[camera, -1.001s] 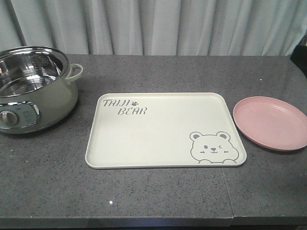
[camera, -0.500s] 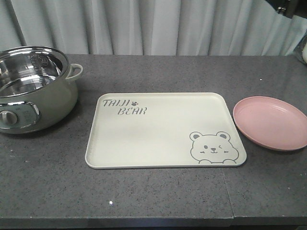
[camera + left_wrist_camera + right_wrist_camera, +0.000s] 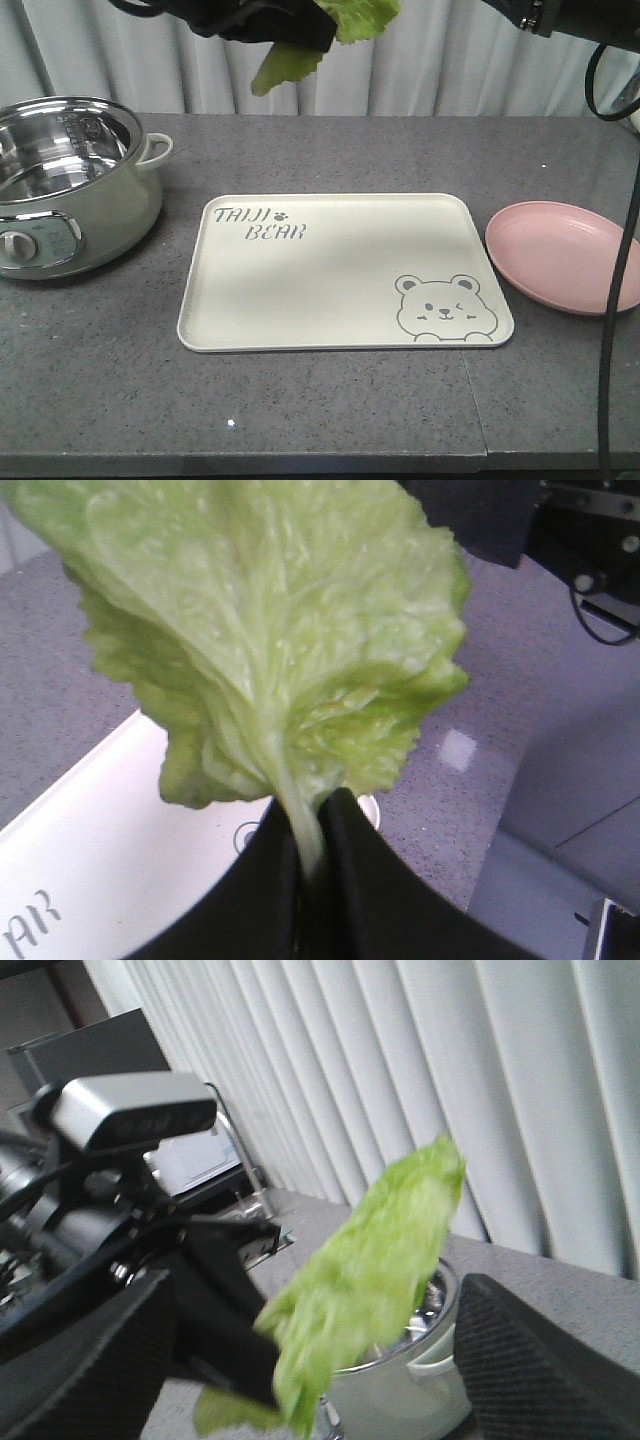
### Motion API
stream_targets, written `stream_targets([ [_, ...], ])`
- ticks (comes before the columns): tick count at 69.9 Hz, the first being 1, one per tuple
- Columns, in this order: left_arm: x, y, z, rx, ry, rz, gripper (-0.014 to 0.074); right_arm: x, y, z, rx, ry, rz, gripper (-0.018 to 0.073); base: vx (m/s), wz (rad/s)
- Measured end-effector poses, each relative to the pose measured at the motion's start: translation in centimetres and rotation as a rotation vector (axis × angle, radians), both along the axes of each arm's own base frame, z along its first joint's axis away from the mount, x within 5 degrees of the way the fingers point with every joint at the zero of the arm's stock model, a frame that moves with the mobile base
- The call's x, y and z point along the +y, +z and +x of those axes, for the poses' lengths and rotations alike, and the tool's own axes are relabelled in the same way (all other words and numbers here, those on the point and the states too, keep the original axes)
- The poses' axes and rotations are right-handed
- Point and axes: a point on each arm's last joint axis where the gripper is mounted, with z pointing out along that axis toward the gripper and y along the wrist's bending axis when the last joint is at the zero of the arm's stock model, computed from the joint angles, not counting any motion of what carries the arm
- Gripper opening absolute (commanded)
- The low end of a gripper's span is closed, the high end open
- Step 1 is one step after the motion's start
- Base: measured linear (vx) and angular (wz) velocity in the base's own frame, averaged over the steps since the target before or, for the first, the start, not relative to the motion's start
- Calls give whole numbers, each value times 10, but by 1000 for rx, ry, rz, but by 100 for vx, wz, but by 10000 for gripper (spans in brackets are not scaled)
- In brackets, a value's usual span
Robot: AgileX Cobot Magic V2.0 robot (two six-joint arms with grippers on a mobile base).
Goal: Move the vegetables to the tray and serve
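Note:
High over the far edge of the cream tray (image 3: 345, 270), my left gripper (image 3: 318, 38) is shut on the vegetables, bright green lettuce leaves (image 3: 285, 65) dangling from it. In the left wrist view the black fingers (image 3: 355, 880) pinch the pale stem, and the lettuce (image 3: 270, 630) fans out above the left gripper (image 3: 312, 808), with the tray (image 3: 90, 850) below. My right gripper (image 3: 315, 1360) is open, its ribbed pads (image 3: 540, 1360) far apart. Beyond it hangs the blurred lettuce (image 3: 370, 1260). Only part of the right arm (image 3: 560, 15) shows at the top right.
A green electric pot with a steel bowl (image 3: 65, 180) stands at the left of the grey counter, also seen as the pot (image 3: 410, 1380) from the right wrist. A round pink plate (image 3: 565, 255) lies right of the tray. A black cable (image 3: 612, 300) hangs at the right edge.
The left arm has come into the top of the front view. The left gripper now hangs there with lettuce; earlier only part of the right arm showed, and no lettuce.

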Motion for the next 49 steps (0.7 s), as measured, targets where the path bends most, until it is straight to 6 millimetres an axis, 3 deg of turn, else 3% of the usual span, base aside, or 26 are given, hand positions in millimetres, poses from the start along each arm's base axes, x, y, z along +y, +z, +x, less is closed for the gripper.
stream_targets([
  [25, -22, -5, -5, -4, -47, -7, -7, -2, 0, 3, 44, -40, 31, 542, 0, 0],
  [49, -28, -5, -8, -9, -58, -12, -7, -3, 0, 4, 95, -45, 69, 416, 0, 0],
])
